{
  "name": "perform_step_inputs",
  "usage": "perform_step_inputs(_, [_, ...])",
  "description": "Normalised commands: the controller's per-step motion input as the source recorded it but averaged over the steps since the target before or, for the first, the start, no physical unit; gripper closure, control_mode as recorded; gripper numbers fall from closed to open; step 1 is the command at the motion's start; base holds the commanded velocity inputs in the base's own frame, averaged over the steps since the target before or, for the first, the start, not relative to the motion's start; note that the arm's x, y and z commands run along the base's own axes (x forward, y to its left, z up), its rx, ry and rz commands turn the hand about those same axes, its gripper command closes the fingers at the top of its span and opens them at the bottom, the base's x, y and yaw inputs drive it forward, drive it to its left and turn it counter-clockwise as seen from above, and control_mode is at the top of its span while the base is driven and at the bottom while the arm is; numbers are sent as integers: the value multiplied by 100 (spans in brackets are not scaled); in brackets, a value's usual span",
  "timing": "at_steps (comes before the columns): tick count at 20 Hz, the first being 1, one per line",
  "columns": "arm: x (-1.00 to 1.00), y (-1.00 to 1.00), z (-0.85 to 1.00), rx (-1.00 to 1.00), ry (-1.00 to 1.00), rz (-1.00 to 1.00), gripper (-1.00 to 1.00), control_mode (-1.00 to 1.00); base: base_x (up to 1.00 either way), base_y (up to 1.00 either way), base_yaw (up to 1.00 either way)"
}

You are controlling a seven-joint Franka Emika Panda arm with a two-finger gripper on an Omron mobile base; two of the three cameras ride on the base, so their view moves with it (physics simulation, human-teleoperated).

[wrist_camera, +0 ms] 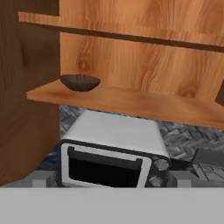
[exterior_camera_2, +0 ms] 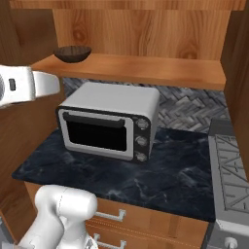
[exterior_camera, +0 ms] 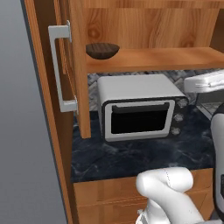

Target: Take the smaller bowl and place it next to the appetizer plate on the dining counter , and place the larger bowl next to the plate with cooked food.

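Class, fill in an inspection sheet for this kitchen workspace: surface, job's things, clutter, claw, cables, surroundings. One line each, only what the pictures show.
Surface: dark marbled counter with wooden drawers below; wooden shelf above it.
Job's things: brown bowl upright at the shelf's left end, untouched; other task things: nothing seen.
Clutter: silver toaster oven on the counter under the shelf, door shut, three knobs on its right side.
Claw: open, fingertips at the bottom of the hand view, holding nothing, apart from the bowl.
Cables: nothing seen.
Surroundings: open cabinet door with a grey handle at left; herringbone backsplash; stove edge at right.
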Motion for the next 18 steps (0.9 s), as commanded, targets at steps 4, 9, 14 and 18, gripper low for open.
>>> perform_step_inputs(4, [-3, 0, 1, 49, 12, -22, -100, -100, 0, 0, 0])
perform_step_inputs(9, [-10, 0, 0, 44, 8, -16, -100, -100, 0, 0, 0])
perform_step_inputs(14, [22, 10, -17, 34, 13, -2, -100, -100, 0, 0, 0])
perform_step_inputs(18, [58, 42, -9, 6, 0, 4, -100, -100, 0, 0, 0])
